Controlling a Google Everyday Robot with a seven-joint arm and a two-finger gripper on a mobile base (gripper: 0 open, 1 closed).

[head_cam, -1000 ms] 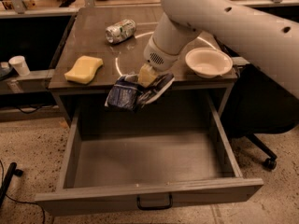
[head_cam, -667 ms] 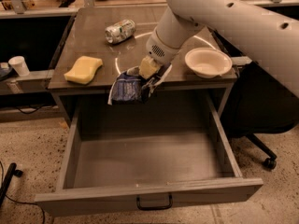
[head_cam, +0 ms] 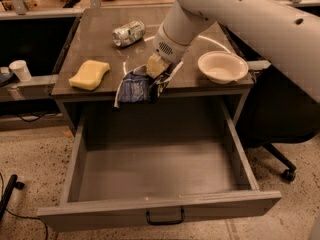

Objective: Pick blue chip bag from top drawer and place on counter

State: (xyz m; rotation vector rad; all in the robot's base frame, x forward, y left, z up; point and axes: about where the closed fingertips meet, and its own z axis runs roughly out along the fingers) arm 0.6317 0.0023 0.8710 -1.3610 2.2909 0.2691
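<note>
My gripper [head_cam: 156,79] is shut on the blue chip bag [head_cam: 132,89], a crumpled navy foil bag with pale panels. It holds the bag in the air at the counter's front edge, about level with the counter [head_cam: 100,49] top, left of centre. The white arm reaches down from the upper right. The top drawer [head_cam: 160,171] stands pulled fully out below, with nothing showing inside; its black pull handle [head_cam: 165,217] shows on the front panel.
On the counter lie a crushed silver can [head_cam: 128,33] at the back, a yellow sponge [head_cam: 90,74] at the front left and a white bowl [head_cam: 222,66] at the front right. A white cup [head_cam: 21,70] stands on a ledge at left. A chair base [head_cam: 280,159] is at right.
The gripper has lifted the bag up and slightly back, from below the counter's front edge to about counter-top level.
</note>
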